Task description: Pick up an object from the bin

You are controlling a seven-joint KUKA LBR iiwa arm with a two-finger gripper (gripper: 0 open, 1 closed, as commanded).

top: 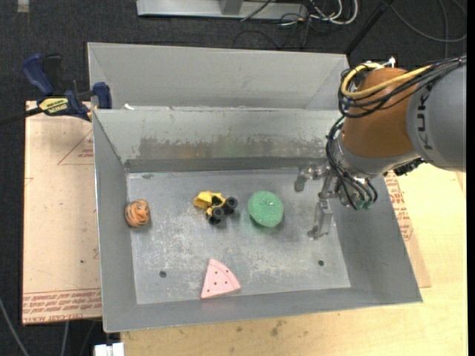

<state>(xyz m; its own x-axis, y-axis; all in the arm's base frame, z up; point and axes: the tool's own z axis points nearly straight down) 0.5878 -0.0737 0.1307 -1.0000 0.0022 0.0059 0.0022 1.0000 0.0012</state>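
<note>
From above, the gripper (310,208) hangs low over the right side of the grey bin (223,136), its two fingers spread apart with only bare floor between them. Just to its left lies a green round lump (265,208). Further left sit a yellow-and-black toy (214,205) and an orange striped ball (137,213). A pink wedge (218,279) lies near the front.

**Three letters on the arm**

The one marking that can be read stands on the grey link of the KUKA arm (445,121), at about 3 o'clock in the camera view. This link lies on the 3 o'clock side of the orange cover (378,132) on the wrist. Dark capital letters, "KUK", run along the casing, turned on their side. The word goes on past these three letters, but the rest cannot be read.
</note>
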